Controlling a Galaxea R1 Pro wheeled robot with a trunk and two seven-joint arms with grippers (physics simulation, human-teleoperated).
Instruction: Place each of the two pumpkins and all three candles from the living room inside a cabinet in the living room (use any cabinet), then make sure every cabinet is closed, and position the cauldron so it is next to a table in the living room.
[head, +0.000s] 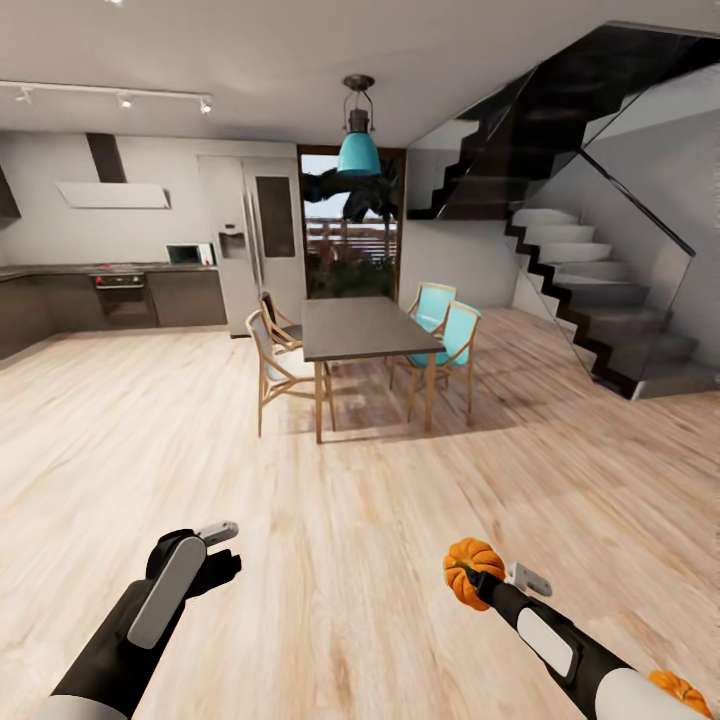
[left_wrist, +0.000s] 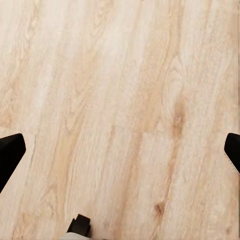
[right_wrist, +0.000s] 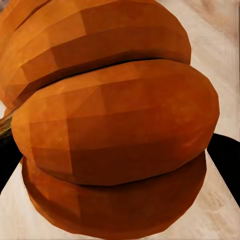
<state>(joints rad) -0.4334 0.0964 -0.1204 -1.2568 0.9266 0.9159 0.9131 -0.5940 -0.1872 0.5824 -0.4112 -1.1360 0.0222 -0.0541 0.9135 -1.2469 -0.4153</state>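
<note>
My right gripper (head: 487, 582) is shut on a bright-orange ribbed pumpkin (head: 468, 562), held above the pale wooden floor at the lower right. Up close in the right wrist view, that pumpkin (right_wrist: 115, 125) sits between dark fingers (right_wrist: 226, 157) at either side. A second pumpkin (head: 682, 690) peeks out at the bottom right corner, beside my right forearm. My left gripper (head: 215, 550) hangs open at the lower left; its fingers (left_wrist: 10, 155) stand wide apart over bare floor. The cabinet, candles and cauldron are out of view.
A dark-topped dining table (head: 365, 330) with wooden and turquoise chairs (head: 455, 335) stands ahead under a teal pendant lamp (head: 358, 150). A kitchen with oven (head: 122, 295) and fridge (head: 255, 240) lies at the back left. A glass-railed staircase (head: 590, 290) rises at the right. Open floor lies between me and the table.
</note>
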